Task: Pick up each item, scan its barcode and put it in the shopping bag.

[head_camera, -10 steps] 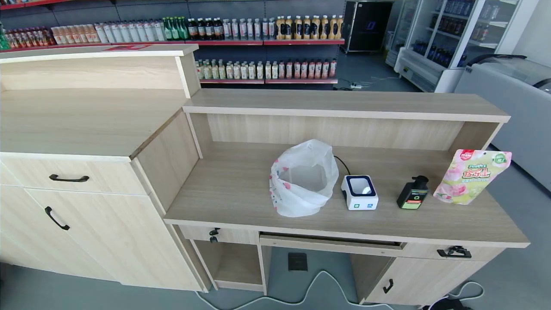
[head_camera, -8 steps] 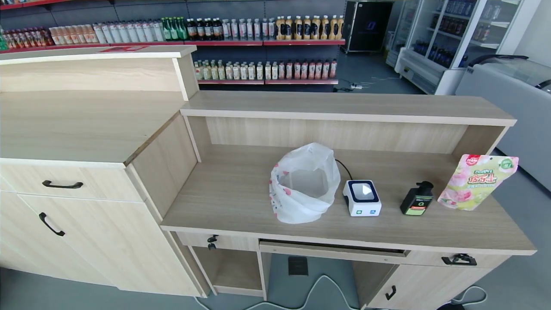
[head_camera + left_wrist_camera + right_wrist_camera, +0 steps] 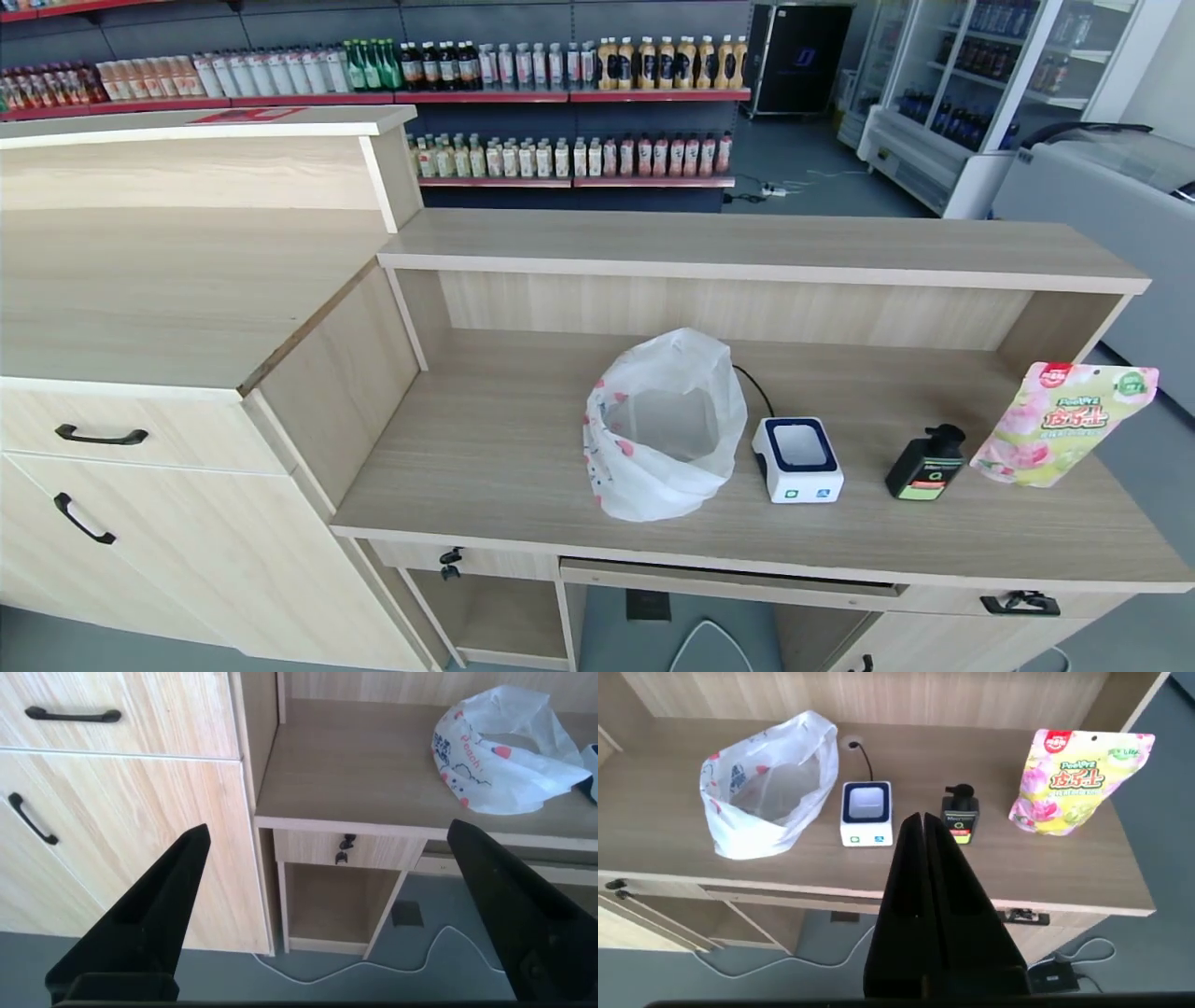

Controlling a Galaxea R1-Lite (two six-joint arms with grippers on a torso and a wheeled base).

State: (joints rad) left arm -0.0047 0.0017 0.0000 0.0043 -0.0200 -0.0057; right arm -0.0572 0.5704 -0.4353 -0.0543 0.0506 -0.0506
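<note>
A white shopping bag with pink print stands open on the wooden desk. Right of it sit a white barcode scanner, a small black pump bottle and a pink-and-green snack pouch standing by the desk's right side wall. My left gripper is open, low in front of the desk's left corner, with the bag beyond it. My right gripper is shut and holds nothing, in front of the desk before the scanner and bottle; the bag and the pouch lie to either side.
A raised shelf runs over the back of the desk. A taller cabinet with drawers and black handles adjoins on the left. A cable lies on the floor under the desk. Store shelves of bottles and fridges stand behind.
The whole head picture has shifted down and the desk looks nearer, so the camera has moved. The bag, scanner, bottle and pouch keep their places on the desk.
</note>
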